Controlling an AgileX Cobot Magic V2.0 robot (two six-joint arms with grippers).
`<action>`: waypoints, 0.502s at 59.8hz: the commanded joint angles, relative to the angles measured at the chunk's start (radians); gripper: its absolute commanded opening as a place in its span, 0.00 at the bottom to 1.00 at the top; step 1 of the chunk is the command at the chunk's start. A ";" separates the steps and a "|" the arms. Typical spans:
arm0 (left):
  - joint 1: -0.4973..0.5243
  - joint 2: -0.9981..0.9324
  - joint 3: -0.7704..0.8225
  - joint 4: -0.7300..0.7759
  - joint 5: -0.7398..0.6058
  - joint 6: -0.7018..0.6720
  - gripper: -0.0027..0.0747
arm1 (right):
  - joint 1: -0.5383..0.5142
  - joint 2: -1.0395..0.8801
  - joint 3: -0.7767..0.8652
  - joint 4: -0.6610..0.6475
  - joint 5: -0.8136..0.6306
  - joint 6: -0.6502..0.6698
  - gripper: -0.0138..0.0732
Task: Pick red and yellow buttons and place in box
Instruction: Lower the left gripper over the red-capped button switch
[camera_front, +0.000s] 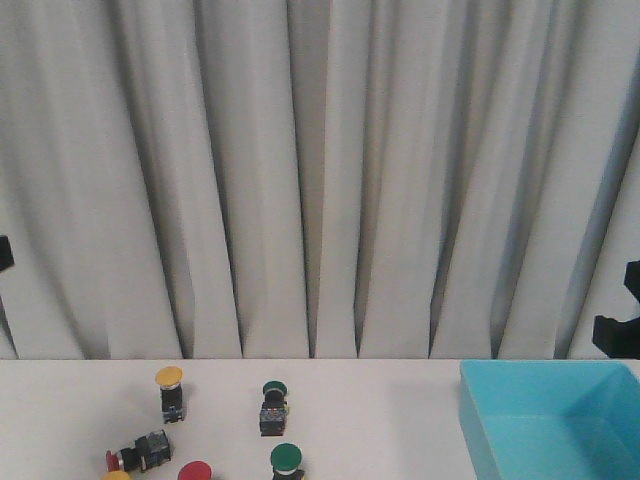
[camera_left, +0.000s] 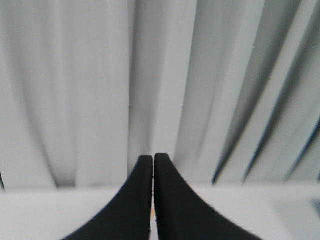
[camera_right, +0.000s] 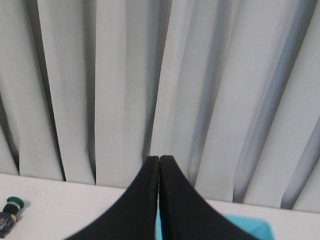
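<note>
On the white table stands a yellow button (camera_front: 169, 392), upright, at the left. A red button (camera_front: 138, 453) lies on its side nearer the front edge. A second red cap (camera_front: 194, 470) and a second yellow cap (camera_front: 117, 476) are cut off by the bottom of the front view. The light-blue box (camera_front: 478, 425) sits at the right; the right wrist view shows its corner (camera_right: 255, 227) just beyond the fingers. My left gripper (camera_left: 153, 157) is shut, held above the table, with nothing in it. My right gripper (camera_right: 159, 159) is shut and empty too.
Two green-capped switches (camera_front: 273, 405) (camera_front: 286, 460) are between the buttons and the box. One green switch (camera_right: 10, 210) lies on its side in the right wrist view. A grey curtain (camera_front: 320, 180) hangs behind the table. Dark arm parts (camera_front: 618, 330) show at the edges of the front view.
</note>
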 joint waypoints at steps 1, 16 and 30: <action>-0.005 -0.011 -0.036 -0.018 0.034 -0.009 0.03 | 0.001 0.001 -0.038 0.005 -0.067 0.002 0.22; -0.005 -0.006 -0.036 0.003 0.034 0.000 0.15 | 0.059 0.030 -0.038 -0.011 -0.021 -0.019 0.68; -0.005 0.112 -0.050 0.012 0.044 -0.002 0.57 | 0.114 0.034 -0.038 -0.003 -0.019 -0.010 0.98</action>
